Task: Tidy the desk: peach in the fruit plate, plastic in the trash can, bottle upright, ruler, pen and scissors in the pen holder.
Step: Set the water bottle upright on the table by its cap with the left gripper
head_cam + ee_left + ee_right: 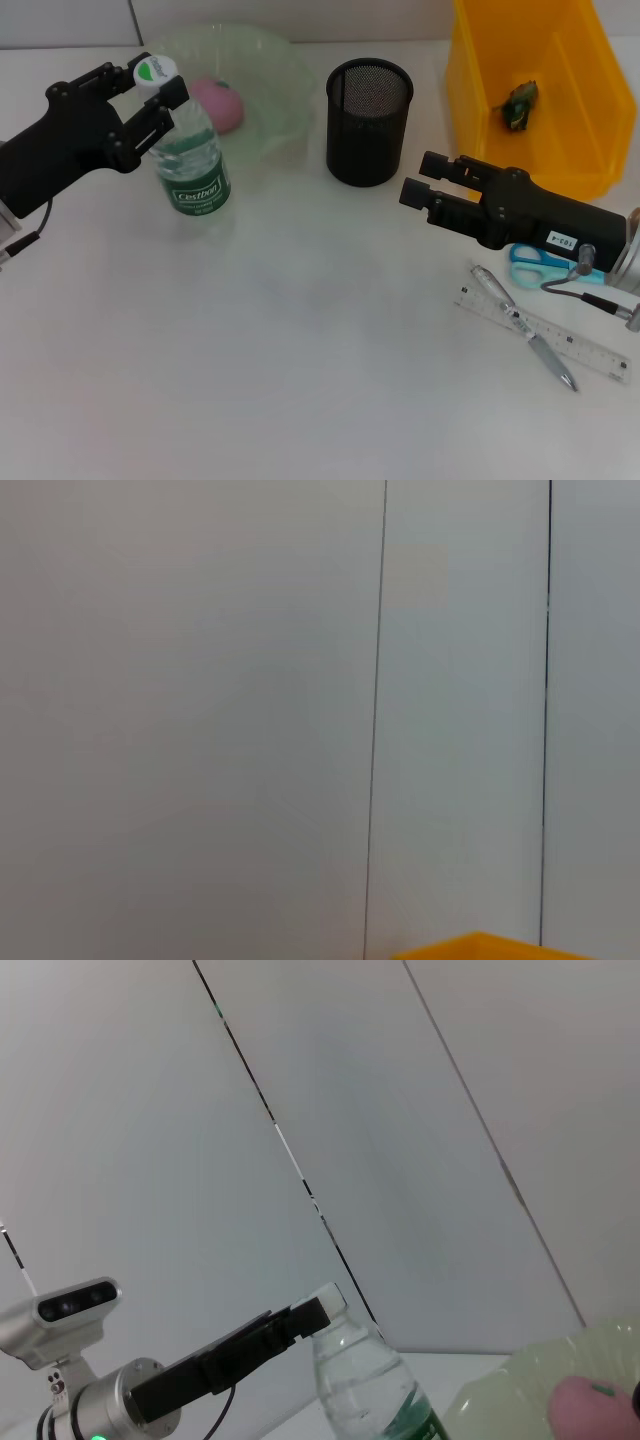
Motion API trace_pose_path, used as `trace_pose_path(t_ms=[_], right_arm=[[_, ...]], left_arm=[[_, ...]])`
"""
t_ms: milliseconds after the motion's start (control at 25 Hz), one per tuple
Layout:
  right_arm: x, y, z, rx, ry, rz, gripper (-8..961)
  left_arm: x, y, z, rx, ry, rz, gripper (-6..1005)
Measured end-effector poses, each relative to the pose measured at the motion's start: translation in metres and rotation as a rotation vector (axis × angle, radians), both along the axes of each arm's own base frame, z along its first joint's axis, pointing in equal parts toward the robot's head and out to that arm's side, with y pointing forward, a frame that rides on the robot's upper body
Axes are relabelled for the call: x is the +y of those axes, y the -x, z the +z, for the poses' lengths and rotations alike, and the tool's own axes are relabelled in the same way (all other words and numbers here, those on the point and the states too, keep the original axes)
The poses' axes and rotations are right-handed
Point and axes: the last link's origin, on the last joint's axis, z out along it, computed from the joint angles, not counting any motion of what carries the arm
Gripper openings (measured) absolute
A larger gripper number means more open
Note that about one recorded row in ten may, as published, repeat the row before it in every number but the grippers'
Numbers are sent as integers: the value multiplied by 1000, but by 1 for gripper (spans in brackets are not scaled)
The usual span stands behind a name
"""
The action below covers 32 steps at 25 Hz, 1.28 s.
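Left tool (150,92): at the neck of the bottle (187,150), one finger on each side of the white cap; fingers look clenched on the neck, grasping the bottle.
Bottle: upright on the counter (300,350), just in front of the plate (270,80); green label faces forward. Also seen in the right wrist view (365,1380), with the left tool (300,1318) at its cap.
Peach (218,103): pink, lying inside the pale green plate, behind the bottle. Edge of it shows in the right wrist view (590,1410).
Right tool (418,178): hovering above the counter, in front of the bin (480,110) and to the right of the cup (369,121); fingers parted, released, holding nothing.
Cup: black mesh, upright, between plate and bin; inside not visible.
Bin: yellow, at the far right; a small dark green scrap (521,104) lies in it. Its rim shows in the left wrist view (480,947).
Scissors (545,262): blue handles, on the counter, partly hidden under the right arm.
Pen (525,326): silver, lying across the ruler (545,333), touching it.
Ruler: clear, flat on the counter, near the scissors.
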Motion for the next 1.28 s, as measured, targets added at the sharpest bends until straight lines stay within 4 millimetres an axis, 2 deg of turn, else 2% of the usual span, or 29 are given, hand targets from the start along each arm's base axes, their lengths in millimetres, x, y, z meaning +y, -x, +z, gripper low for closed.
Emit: trace_pose_path(t_ms=[440, 1280], right_arm=[[2, 0, 0, -7, -8, -2, 674], [-1, -1, -3, -7, -1, -5, 672]], left_arm=[[0, -2, -15, -15, 7, 6, 465], [-9, 0, -24, -33, 21, 1, 539]])
